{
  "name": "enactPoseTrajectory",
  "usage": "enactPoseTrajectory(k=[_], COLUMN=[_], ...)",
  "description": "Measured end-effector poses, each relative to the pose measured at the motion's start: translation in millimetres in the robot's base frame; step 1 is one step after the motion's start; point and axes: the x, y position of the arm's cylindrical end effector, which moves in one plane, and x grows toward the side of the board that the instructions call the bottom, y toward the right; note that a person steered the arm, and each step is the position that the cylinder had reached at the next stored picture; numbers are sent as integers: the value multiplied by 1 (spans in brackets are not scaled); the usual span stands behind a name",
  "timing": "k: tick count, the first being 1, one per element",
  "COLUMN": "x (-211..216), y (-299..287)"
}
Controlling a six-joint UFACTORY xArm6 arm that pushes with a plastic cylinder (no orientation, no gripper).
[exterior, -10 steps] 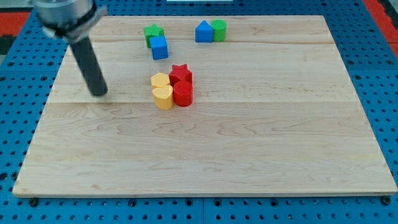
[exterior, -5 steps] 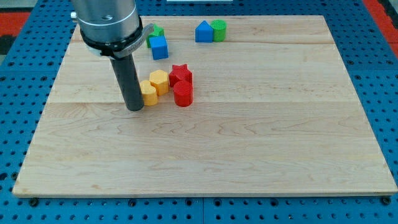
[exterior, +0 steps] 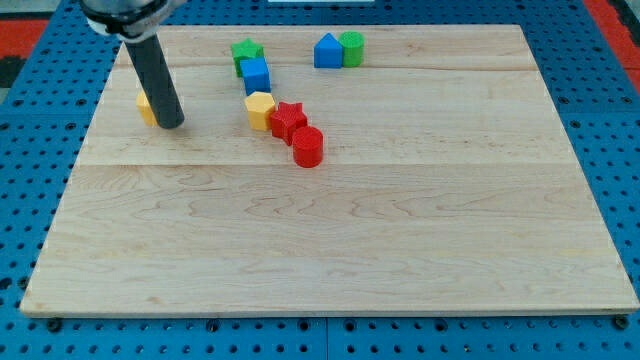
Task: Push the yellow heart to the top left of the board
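In the camera view, our dark, smooth rod slants down from the view's top left, and my tip (exterior: 170, 124) rests on the pale wooden board (exterior: 400, 220), whose grain runs left to right in long planks. The rod is a bare pusher with nothing to open or close, and it holds nothing. Only a sliver of the yellow heart (exterior: 146, 107) shows, pressed against the rod's left side just above the tip; its shape cannot be made out here. It sits near the board's left edge, with bare wood between it and the top left corner.

Well to the right of the tip, a yellow hexagonal block (exterior: 260, 110), a red star (exterior: 287, 120) and a red cylinder (exterior: 308, 146) touch in a diagonal line. Above them sit a blue cube (exterior: 256, 76) and a green block (exterior: 245, 52). Farther right, a blue house-shaped block (exterior: 327, 51) touches a green cylinder (exterior: 352, 48) near the top edge. A blue pegboard (exterior: 30, 160) surrounds the board.
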Motion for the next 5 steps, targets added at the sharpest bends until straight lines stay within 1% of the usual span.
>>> enactPoseTrajectory(k=[1,2,3,4,5], x=[39,11,-43,-68,-30], y=[-2,-20,-7,4,10])
